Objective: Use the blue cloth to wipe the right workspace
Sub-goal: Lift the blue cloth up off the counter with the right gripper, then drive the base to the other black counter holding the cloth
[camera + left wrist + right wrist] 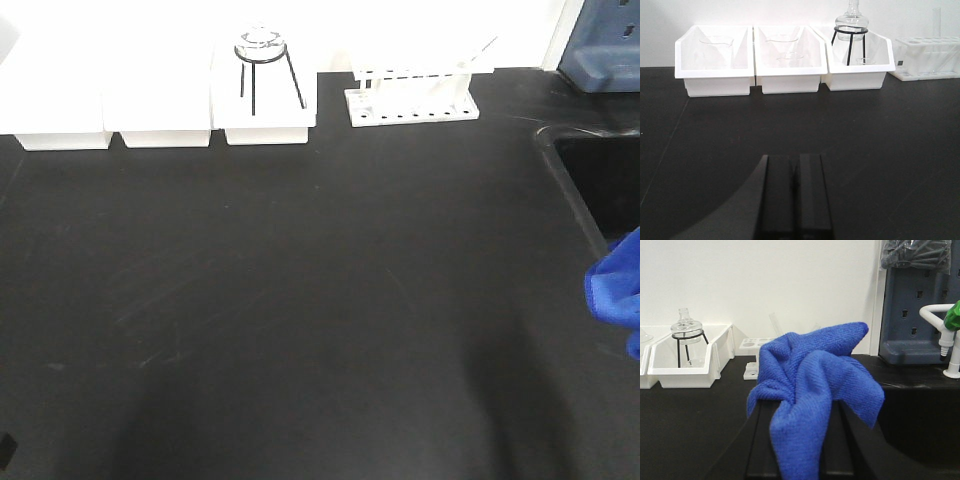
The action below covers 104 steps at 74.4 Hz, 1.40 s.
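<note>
Right gripper [800,450] pinches blue cloth [810,375] near the sink [600,170]; left gripper [794,195] jaws pressed together, empty. Recommend flattening cloth firmly onto right workspace before sweeping

This is a science lab. A long black bench [300,300] holds white bins [715,82] with glass cups [716,50] inside, a round glass flask [851,22] on a little black stand [849,50], and a white rack [410,105] for test tubes. A white tap [932,311] stands by a blue peg board [905,310].
</note>
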{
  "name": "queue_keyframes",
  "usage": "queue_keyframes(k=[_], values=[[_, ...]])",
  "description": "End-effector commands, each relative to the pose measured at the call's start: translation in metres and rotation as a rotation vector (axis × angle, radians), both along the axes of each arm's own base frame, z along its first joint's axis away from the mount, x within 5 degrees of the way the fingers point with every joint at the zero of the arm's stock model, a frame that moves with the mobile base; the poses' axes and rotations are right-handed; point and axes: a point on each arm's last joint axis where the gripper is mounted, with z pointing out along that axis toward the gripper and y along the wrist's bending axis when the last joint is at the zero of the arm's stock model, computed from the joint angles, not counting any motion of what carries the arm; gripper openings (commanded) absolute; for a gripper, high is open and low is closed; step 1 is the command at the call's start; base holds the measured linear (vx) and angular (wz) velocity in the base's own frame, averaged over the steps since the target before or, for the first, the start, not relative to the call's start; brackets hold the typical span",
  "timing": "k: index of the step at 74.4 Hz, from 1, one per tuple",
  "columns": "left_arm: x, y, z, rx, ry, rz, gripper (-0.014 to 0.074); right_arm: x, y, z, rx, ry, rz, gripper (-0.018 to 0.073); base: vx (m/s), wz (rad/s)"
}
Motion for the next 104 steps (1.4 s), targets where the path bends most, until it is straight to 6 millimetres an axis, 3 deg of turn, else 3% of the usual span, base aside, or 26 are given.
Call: queue_keyframes(k=[1, 104], values=[[-0.0005, 0.0009, 0.0163, -0.016, -0.115, 0.011, -0.0006, 0.0003, -0.0023, 0.0158, 0.006, -0.098, -0.028, -0.0004, 0.00, 0.00], [-0.0005, 0.0009, 0.0163, -0.016, -0.115, 0.011, -0.0006, 0.0003, -0.0024, 0.0159, 0.006, -0.099, -0.029, -0.0004, -0.06, 0.01]])
